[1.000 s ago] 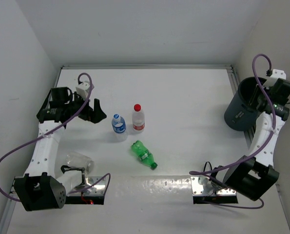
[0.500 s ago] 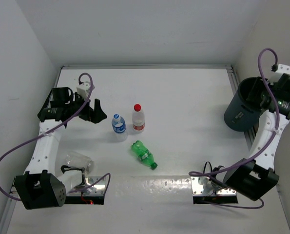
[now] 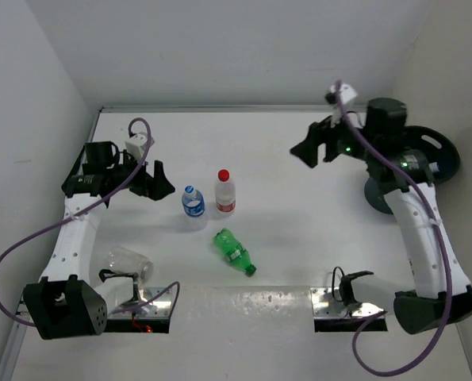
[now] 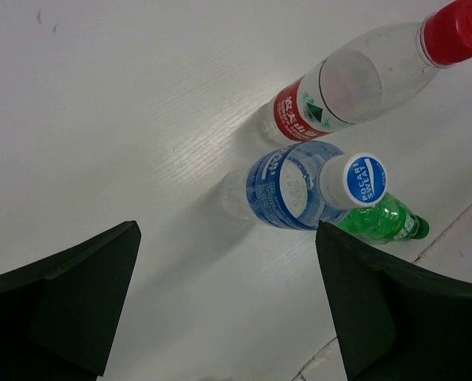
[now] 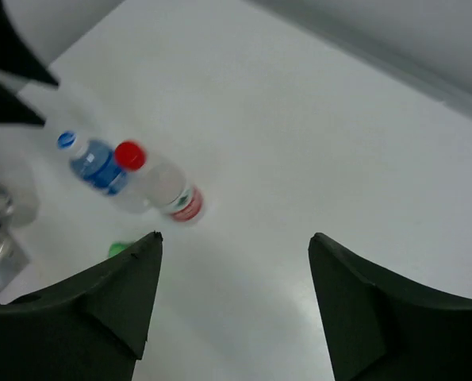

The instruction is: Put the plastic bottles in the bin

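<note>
Two plastic bottles stand side by side mid-table: a blue-capped, blue-labelled one (image 3: 193,202) (image 4: 299,186) (image 5: 93,163) and a red-capped one (image 3: 224,193) (image 4: 347,83) (image 5: 160,182). A green bottle (image 3: 234,251) (image 4: 382,221) (image 5: 118,248) lies on its side nearer the arms. A clear bottle (image 3: 128,263) lies by the left arm's base. My left gripper (image 3: 158,181) (image 4: 226,230) hangs open just left of the blue-capped bottle, holding nothing. My right gripper (image 3: 305,147) (image 5: 236,238) is open and holds nothing, high over the table's right middle. The bin (image 3: 440,157) is at the far right, partly hidden by the right arm.
White walls close in the table on the left, back and right. A metal strip (image 3: 243,302) runs along the near edge between the two arm bases. Purple cables loop off both arms.
The right arm has swung from over the bin leftward across the table, and its gripper has gone from shut to open. The left arm and the bottles have stayed put.
</note>
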Action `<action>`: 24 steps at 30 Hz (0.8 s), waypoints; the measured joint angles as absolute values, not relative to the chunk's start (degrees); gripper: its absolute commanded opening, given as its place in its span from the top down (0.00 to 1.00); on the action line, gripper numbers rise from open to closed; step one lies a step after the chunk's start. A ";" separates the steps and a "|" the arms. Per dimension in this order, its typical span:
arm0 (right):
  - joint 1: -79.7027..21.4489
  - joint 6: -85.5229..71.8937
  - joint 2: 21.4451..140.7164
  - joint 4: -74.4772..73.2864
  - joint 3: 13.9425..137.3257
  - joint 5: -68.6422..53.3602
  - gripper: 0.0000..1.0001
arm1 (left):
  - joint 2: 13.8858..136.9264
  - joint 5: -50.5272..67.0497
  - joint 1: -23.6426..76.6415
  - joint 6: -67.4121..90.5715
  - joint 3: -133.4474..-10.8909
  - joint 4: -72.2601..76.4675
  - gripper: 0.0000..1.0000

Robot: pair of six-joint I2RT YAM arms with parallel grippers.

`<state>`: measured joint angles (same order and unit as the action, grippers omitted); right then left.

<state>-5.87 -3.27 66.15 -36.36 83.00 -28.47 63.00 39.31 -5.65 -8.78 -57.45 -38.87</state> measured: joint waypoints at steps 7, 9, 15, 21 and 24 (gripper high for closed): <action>-25.36 0.56 75.79 -38.63 79.44 -27.40 0.23 | 61.67 39.22 -5.30 -8.36 -57.45 -38.85 0.00; -29.52 1.41 79.18 -37.95 79.55 -25.65 0.25 | 61.10 39.05 -5.23 -8.12 -57.45 -38.85 0.00; -35.75 2.02 89.36 -35.94 82.61 -20.29 0.22 | 58.22 37.54 -5.21 -7.68 -57.34 -38.87 0.00; -40.01 3.05 93.73 -34.37 84.55 -16.10 0.19 | 56.82 36.42 -5.21 -7.73 -57.10 -39.38 0.00; -41.71 3.46 96.01 -33.80 86.89 -14.74 0.19 | 56.84 36.03 -5.21 -8.01 -56.99 -39.83 0.00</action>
